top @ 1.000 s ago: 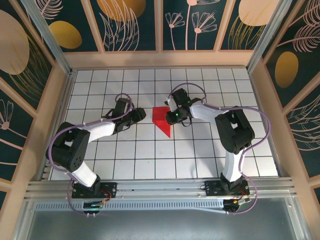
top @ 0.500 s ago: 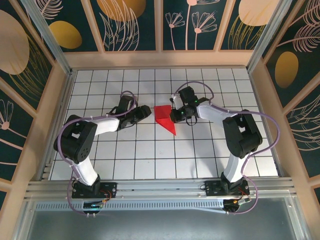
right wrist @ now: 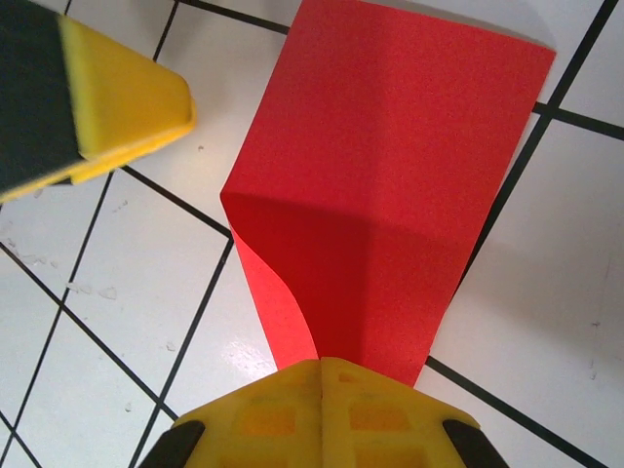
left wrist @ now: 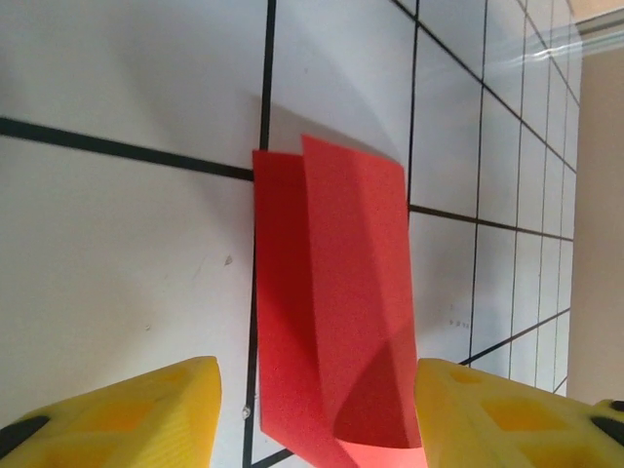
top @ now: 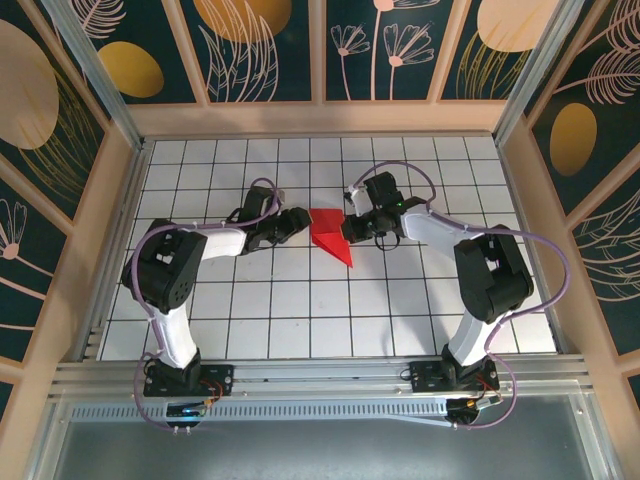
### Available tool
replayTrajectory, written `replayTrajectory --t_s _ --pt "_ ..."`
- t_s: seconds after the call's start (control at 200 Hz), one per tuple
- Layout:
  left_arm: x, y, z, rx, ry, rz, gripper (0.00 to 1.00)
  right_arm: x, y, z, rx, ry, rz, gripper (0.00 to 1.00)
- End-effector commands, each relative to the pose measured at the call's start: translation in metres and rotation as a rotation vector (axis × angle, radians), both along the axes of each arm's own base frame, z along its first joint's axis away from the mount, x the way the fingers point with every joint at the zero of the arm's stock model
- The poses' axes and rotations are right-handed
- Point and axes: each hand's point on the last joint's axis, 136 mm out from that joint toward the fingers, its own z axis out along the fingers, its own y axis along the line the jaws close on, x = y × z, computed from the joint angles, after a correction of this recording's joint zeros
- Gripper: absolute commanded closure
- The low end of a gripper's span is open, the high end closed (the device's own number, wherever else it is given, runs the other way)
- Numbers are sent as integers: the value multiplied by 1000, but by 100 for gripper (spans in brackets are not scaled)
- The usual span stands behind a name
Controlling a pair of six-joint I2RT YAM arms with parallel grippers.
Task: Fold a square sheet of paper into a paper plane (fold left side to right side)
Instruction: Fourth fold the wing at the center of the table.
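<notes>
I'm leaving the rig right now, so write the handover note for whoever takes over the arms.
Left gripper: open, holding nothing, low at the left edge of the folded red sheet of paper.
Right gripper: shut on the sheet's right edge, which curls up off the table.
Paper: mid-table between the two grippers, layers overlapping, one pointed corner toward the arm bases.
Done: early folds are in.
Left: it is not a dart yet; the left-to-right fold and probably the later creases remain.
</notes>
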Motion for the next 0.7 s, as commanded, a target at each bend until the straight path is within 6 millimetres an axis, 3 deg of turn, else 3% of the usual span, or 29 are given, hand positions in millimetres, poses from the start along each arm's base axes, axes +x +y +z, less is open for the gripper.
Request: replayTrajectory --t_s 0.0,0.4,0.696 --pt "12 -13 13 -56 -26 -24 46 0 1 16 53 -25 -5 100" --pt "15 -32 8 -93 -8 -71 57 0 1 17 67 -22 -1 100" --pt "19 -35 1 -75 6 -67 57 1 0 18 73 -23 -5 100"
